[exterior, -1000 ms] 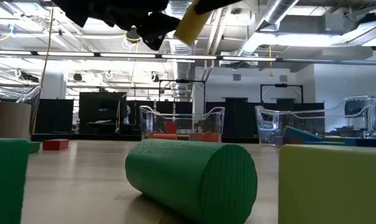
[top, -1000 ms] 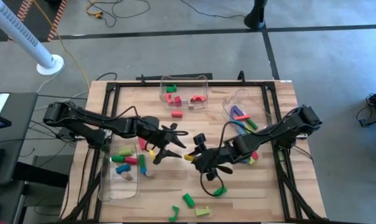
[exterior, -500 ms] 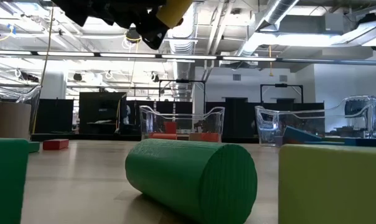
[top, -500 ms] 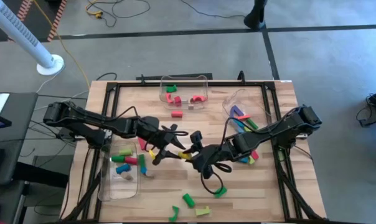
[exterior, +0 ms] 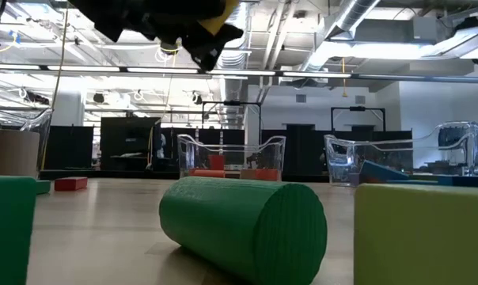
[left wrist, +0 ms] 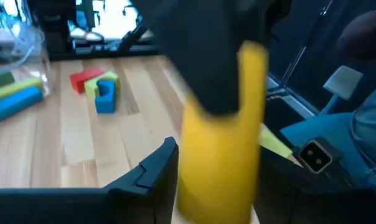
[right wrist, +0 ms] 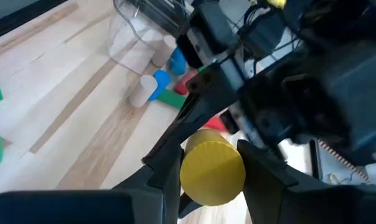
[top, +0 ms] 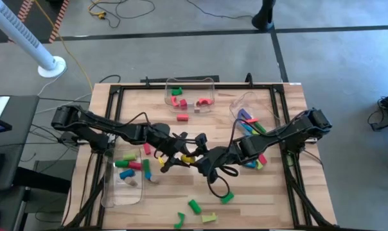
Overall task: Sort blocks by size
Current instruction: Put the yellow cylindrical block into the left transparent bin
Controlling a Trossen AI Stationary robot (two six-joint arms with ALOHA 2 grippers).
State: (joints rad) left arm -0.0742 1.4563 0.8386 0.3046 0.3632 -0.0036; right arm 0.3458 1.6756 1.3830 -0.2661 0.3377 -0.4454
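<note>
Mid-table, yellow cylinder between both grippers' fingers

It looked like an open-plan robotics lab or workshop. The wooden worktop sat in a black metal frame on a grey concrete floor strewn with loose cables, and exposed ducts and strip lights ran under the high ceiling.

Yellow cylindrical toy block: held in the air above the wooden table, gripped between both arms' dark fingers.
</note>
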